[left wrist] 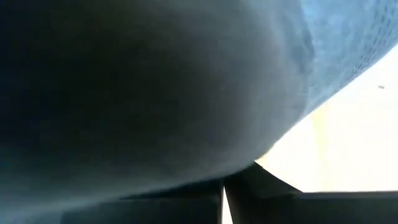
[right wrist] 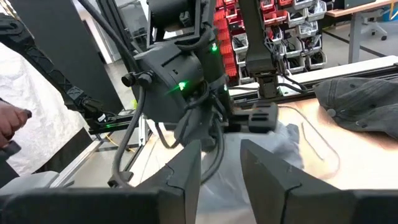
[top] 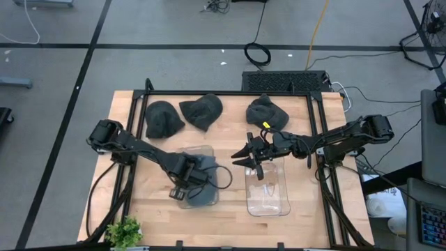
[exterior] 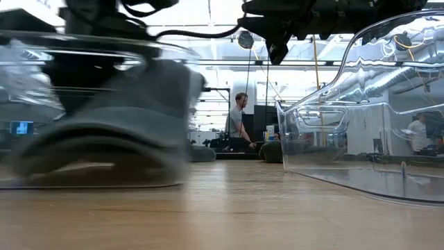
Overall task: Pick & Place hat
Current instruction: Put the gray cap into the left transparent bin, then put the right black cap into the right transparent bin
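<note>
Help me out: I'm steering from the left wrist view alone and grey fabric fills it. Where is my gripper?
Observer: The left gripper is down inside the left clear bin, shut, against a grey hat lying in that bin.
Operator: Is the other arm close by?
Observer: It is apart from yours. The right gripper hovers open over the far end of the right clear bin, which looks empty.
Operator: Any hats not yet binned?
Observer: Three, on the table behind the bins: the back-left hat, the back-middle hat and the back-right hat.
</note>
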`<state>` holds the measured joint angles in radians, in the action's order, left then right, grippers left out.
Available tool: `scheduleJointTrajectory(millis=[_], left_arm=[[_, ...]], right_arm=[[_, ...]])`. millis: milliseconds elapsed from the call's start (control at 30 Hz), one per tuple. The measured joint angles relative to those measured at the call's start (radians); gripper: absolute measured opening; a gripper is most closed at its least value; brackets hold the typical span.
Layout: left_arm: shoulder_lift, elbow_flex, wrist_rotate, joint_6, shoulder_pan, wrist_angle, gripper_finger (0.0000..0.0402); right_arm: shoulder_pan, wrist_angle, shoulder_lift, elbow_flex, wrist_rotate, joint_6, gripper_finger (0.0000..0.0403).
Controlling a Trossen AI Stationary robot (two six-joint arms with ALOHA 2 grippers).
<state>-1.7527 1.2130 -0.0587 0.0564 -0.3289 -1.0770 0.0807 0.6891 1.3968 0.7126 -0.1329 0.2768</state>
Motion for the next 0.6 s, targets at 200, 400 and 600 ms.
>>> scheduleJointTrajectory(millis=[200, 400, 600], left_arm=[[0.101, -0.001, 0.097, 0.072, -0.015, -0.035, 0.0007], [0.163, 0.001, 0.115, 0.093, -0.015, 0.052, 0.0013], [0.216, 0.002, 0.138, 0.173, -0.020, 0.100, 0.0013]], right_arm=[[0.000, 0.000, 0.000, 0.000, 0.000, 0.000, 0.0100], [0.000, 0.000, 0.000, 0.000, 0.000, 0.000, 0.0100], [0.000, 0.001, 0.000, 0.000, 0.000, 0.000, 0.0100]])
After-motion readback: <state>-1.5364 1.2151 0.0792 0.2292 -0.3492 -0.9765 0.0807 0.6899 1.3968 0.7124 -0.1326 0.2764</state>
